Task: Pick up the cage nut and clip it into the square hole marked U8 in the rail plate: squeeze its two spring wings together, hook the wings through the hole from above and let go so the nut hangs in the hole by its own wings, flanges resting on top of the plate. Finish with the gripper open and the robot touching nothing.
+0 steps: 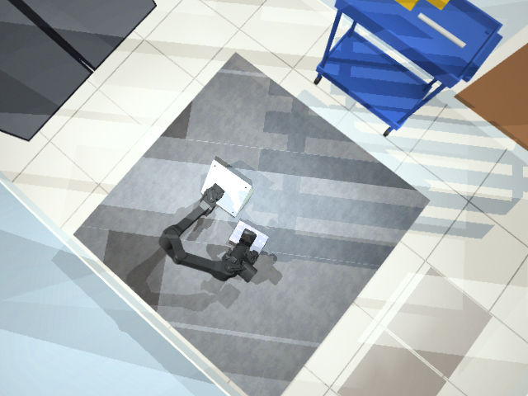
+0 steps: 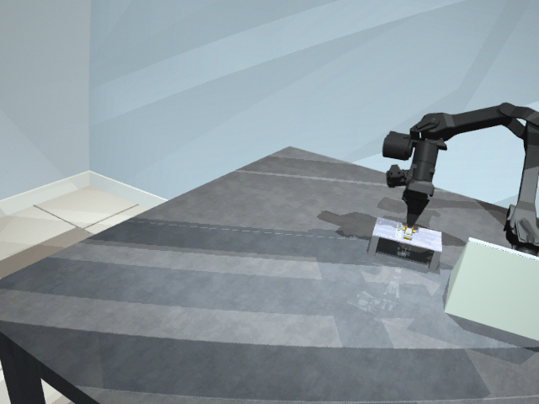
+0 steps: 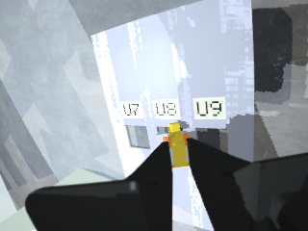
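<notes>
The rail plate (image 1: 261,238) (image 2: 429,239) (image 3: 144,63) is a pale raised plate on legs, with labels U7, U8 and U9 beside its square holes. My gripper (image 2: 408,225) (image 3: 177,146) points down over the plate, shut on the yellow cage nut (image 2: 407,238) (image 3: 180,155). Small orange parts of the nut stick out at both sides of the fingertips. In the wrist view the nut's far end lies over the U8 hole (image 3: 162,130) and hides much of it. Whether the nut touches the plate or reaches into the hole cannot be told.
The U7 hole (image 3: 139,137) and the dark U9 hole (image 3: 218,139) lie on either side. A pale green box with a white top (image 1: 230,181) (image 2: 492,287) stands near the plate, by the arm's base. A blue cart (image 1: 384,77) stands beyond the grey table (image 1: 298,307).
</notes>
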You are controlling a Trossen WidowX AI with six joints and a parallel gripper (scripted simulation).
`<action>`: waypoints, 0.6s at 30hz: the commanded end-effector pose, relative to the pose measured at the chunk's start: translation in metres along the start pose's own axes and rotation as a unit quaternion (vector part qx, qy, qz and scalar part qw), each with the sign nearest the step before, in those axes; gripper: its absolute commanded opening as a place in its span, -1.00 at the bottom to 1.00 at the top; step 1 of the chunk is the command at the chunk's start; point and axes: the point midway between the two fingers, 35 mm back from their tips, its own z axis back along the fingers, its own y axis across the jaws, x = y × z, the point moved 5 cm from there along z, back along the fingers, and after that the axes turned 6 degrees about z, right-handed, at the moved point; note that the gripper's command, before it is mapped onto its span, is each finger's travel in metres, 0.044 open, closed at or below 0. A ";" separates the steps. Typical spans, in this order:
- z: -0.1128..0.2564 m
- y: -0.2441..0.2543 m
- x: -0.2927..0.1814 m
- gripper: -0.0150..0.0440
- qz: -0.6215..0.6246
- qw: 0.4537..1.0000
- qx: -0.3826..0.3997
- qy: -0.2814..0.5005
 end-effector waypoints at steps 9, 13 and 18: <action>-0.001 0.002 0.000 -0.40 0.002 1.000 0.000 0.001; -0.001 0.003 0.000 -0.40 0.002 1.000 -0.006 0.001; -0.001 0.004 0.000 -0.40 0.002 1.000 -0.013 0.002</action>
